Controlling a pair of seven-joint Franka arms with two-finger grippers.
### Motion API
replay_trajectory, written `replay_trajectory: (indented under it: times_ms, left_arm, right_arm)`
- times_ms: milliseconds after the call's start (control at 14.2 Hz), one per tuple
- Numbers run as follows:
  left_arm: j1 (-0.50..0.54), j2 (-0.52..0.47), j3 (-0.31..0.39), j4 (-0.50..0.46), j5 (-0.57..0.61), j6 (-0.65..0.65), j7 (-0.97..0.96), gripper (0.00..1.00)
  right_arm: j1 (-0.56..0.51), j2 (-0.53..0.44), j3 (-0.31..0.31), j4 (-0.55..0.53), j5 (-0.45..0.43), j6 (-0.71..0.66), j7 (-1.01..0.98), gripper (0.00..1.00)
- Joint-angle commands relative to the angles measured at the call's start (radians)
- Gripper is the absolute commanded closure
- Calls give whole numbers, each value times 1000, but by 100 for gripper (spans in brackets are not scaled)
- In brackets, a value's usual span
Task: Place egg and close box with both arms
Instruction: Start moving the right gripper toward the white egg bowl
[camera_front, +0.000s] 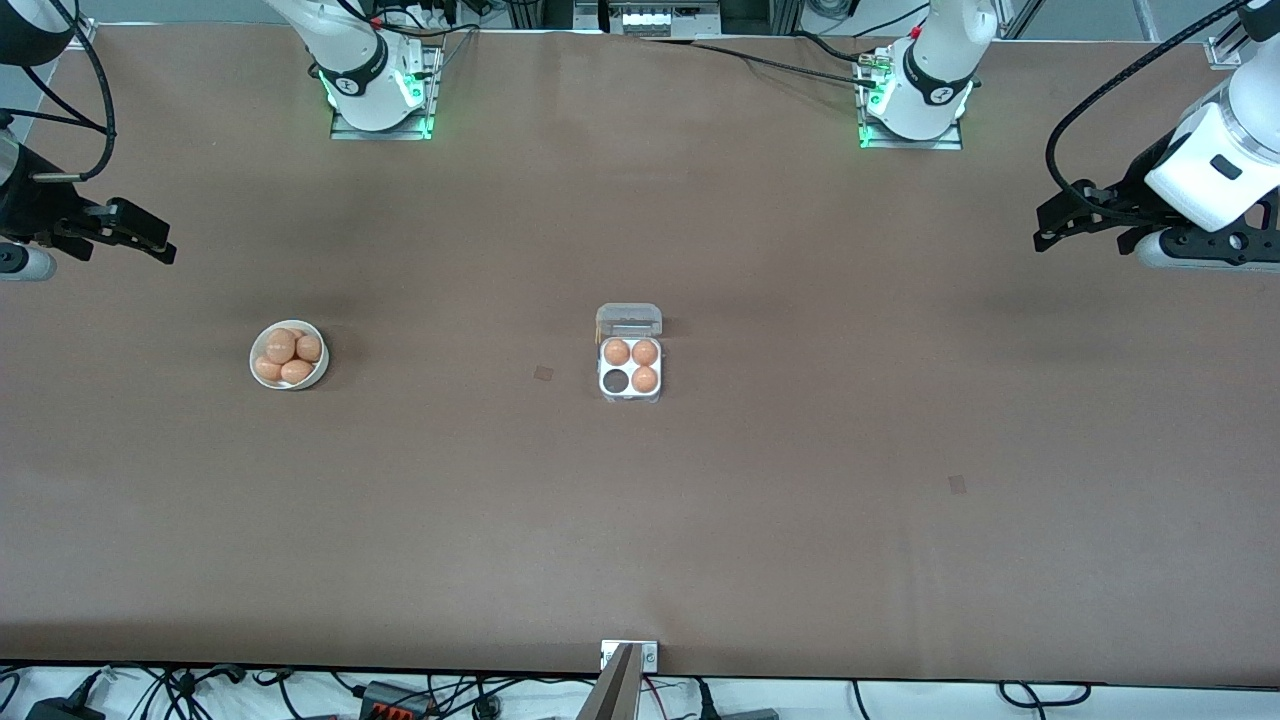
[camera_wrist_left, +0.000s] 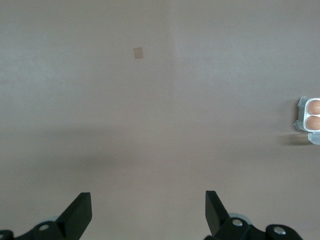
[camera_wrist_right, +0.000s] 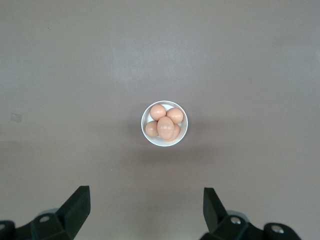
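I saw the box (camera_front: 630, 364) in the middle of the brown surface (camera_front: 800, 520), lid up, with three eggs in it and one cell bare. The egg (camera_wrist_right: 165, 127) lay on top of the others in a white bowl (camera_front: 258, 372), well apart from the box toward the right arm's end. My right pincer (camera_wrist_right: 145, 210) hung spread wide over the surface near the bowl, and my left pincer (camera_wrist_left: 148, 212) hung spread wide too, well apart from the box toward the left arm's end.

Even, diffuse overhead light covers the brown table (camera_front: 760, 520) without glare. Soft shadows lie beside the bowl (camera_front: 262, 375) and box (camera_front: 630, 392). Focus is sharp throughout.
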Motion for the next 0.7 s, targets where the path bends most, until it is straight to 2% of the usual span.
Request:
replay_trajectory:
  times_ms: [0, 351, 632]
  left_arm:
    - [8, 14, -3, 30, 6, -23, 11, 0]
    - [8, 15, -3, 30, 6, -30, 9, 0]
    - [8, 15, -5, 30, 6, -54, 0, 0]
  right_arm:
    - [4, 3, -1, 16, -11, -10, -11, 0]
    - [4, 8, -1, 17, -11, -11, -11, 0]
    - [5, 66, -1, 30, -8, -7, -11, 0]
